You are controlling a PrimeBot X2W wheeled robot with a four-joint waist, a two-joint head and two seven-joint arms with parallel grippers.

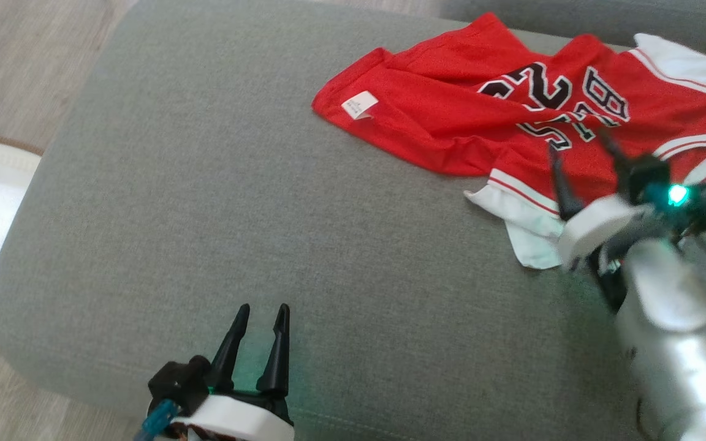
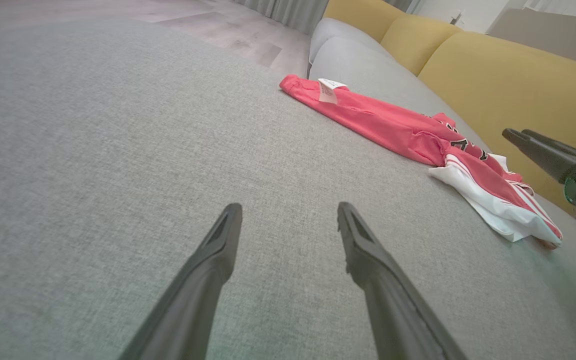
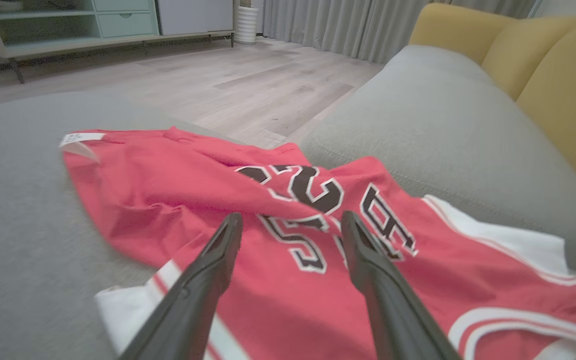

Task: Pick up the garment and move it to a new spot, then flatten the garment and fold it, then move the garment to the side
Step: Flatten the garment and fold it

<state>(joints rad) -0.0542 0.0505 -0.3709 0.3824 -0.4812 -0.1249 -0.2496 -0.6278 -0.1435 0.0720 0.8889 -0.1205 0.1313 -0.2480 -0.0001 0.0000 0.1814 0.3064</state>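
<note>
The right pincer (image 1: 576, 142) stands spread, its two dark fingers apart with nothing pinched between them, hovering just over the printed numbers of the red jersey (image 1: 451, 116). The left pincer (image 1: 263, 307) is likewise spread and empty, at six o'clock in the head view, over the bare grey cushion (image 1: 206, 214) and well apart from the cloth.

The jersey lies towards one to two o'clock on the cushion and is rumpled. A fold crosses its upper body, the label (image 1: 359, 105) shows at its nine o'clock end, and the white trim (image 1: 524, 214) bunches at its five o'clock edge, just beside the right wrist.

The garment looks set down, so flattening is probably the step in hand. It goes best from the edges, not the middle. The right pincer would drop back to the white trim and pinch a single layer there, while the left pincer crosses to the label end. Both would then draw apart, low along the cushion, until the fold opens. Catching two layers would likely keep the crease in.
</note>
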